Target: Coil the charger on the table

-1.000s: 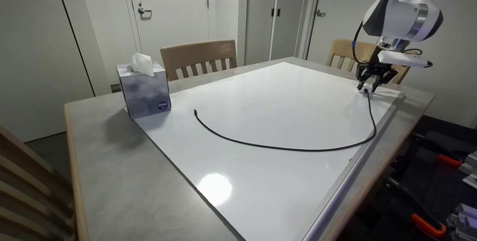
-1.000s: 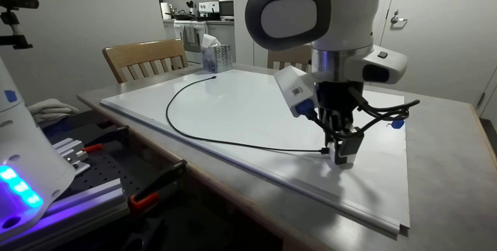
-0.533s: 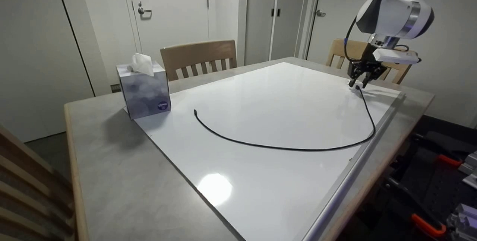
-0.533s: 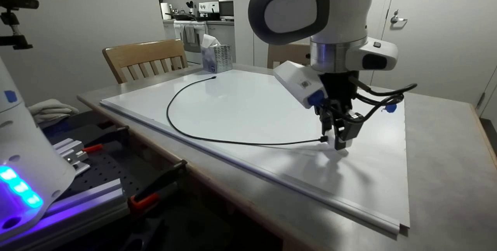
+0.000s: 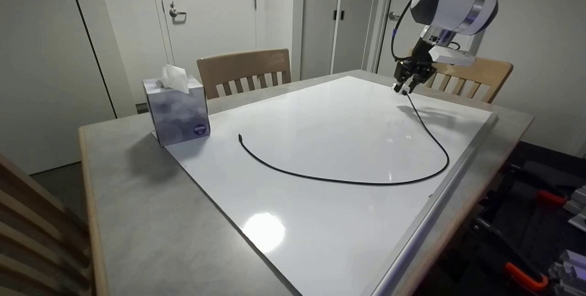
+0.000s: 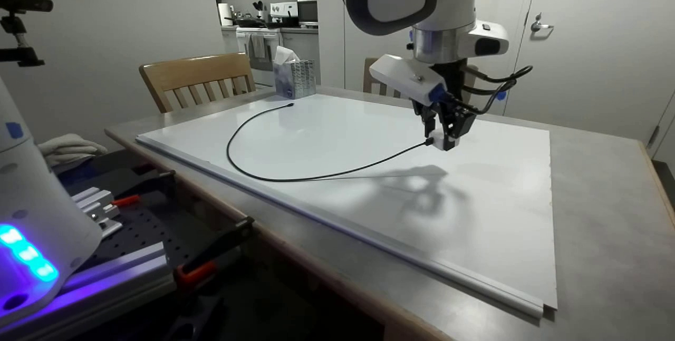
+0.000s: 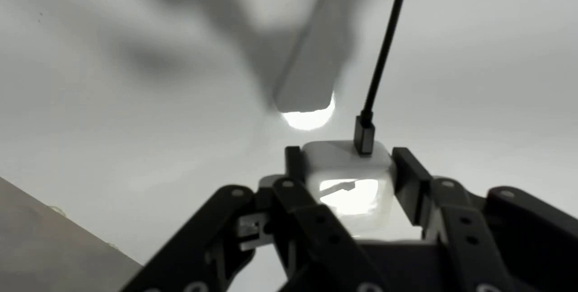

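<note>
— Where's the charger (image 6: 279, 180) in all this?

— Part up, part down. The gripper (image 6: 439, 138) has the white brick (image 7: 348, 188) pinched by its sides, clear above the table (image 5: 151, 213), over the end away from the box (image 5: 178, 115). From there the cable (image 5: 380, 184) slopes down, bows along near the edge with the rail (image 6: 490, 288), and its free end (image 5: 240, 137) lies loose, near the corner where the box stands.

— So no coil yet.

— Just one wide curve, nothing crossing. I'd call this the start of bringing it round.

— What worries you from here?

— Direction, first. If the gripper heads away from that corner, the cable could draw taut and the free end skate after it across the table, since nothing pins it down.

— And the hold?

— Looks square enough. But the brick seems smooth, so a sharp tug might twist it, or pull the cable out of it.

— Suppose a loop does get laid?

— The cable looks springy; let go too soon and it may open out again. And a low swing by the box's corner could knock the box, or drag the curve out of shape.
</note>
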{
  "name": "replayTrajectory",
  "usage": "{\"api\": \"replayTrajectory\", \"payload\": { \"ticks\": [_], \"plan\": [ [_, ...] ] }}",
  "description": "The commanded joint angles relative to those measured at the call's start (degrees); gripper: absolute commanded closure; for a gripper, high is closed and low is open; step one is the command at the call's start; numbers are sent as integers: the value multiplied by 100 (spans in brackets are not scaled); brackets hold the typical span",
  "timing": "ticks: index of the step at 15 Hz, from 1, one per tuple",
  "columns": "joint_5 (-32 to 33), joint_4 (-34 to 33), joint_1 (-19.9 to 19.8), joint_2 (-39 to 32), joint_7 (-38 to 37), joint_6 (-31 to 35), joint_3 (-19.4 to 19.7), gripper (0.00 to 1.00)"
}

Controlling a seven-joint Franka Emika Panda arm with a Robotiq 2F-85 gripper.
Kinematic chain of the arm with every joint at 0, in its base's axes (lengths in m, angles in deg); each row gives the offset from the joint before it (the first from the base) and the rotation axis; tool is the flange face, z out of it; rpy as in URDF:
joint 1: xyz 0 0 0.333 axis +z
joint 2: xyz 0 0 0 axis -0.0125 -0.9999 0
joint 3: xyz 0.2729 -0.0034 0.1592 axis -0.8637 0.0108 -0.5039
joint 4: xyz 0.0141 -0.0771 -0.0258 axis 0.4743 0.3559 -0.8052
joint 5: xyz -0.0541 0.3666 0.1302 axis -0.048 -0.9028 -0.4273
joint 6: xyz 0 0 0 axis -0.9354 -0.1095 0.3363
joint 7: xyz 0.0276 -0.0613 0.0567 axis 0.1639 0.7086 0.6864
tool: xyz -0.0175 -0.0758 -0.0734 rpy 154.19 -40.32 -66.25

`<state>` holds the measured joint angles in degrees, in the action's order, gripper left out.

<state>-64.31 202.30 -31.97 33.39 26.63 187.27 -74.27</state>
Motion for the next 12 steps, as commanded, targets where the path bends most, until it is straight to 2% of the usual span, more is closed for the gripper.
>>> {"api": "replayTrajectory", "payload": {
  "ticks": [1, 2, 3, 5, 6, 12],
  "plan": [
    [121, 8, -85, 4, -74, -1, -53, 49],
    [122, 8, -100, 4, -60, -7, -50, 49],
    [121, 8, -109, 4, -54, -11, -49, 74],
    [233, -210, -220, -21, 214, -371, -199, 74],
    [196, -423, -441, -108, 643, -614, -525, 74],
    [193, -1724, -75, -767, 1628, -1282, -983, 74]
  ]
}}
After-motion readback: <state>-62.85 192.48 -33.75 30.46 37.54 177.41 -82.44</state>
